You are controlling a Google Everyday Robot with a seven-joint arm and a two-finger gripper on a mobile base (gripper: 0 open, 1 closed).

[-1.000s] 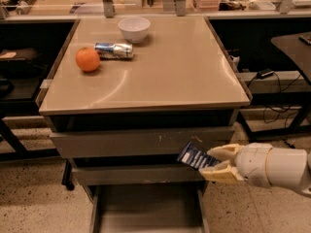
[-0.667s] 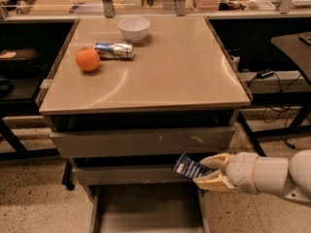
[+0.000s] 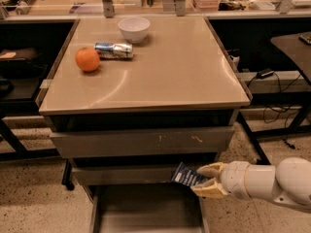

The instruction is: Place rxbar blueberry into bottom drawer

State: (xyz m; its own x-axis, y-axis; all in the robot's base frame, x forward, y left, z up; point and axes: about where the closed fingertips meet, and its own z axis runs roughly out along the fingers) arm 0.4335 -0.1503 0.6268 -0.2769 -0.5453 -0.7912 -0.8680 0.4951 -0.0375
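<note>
Your grey metal bottom drawer is cut off below; by its right wall the cream gripper pinches and partly hides the navy-blue rxbar blueberry wrapper.

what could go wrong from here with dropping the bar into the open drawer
1. The gripper holds the rxbar blueberry close to the right wall of the bottom drawer. Released here, it might hit the rim or fall onto the floor outside.
2. The bar sits tilted right by the middle drawer front, so it could catch on that edge when lowered.
3. Only one end looks pinched, so it may slip early.
</note>
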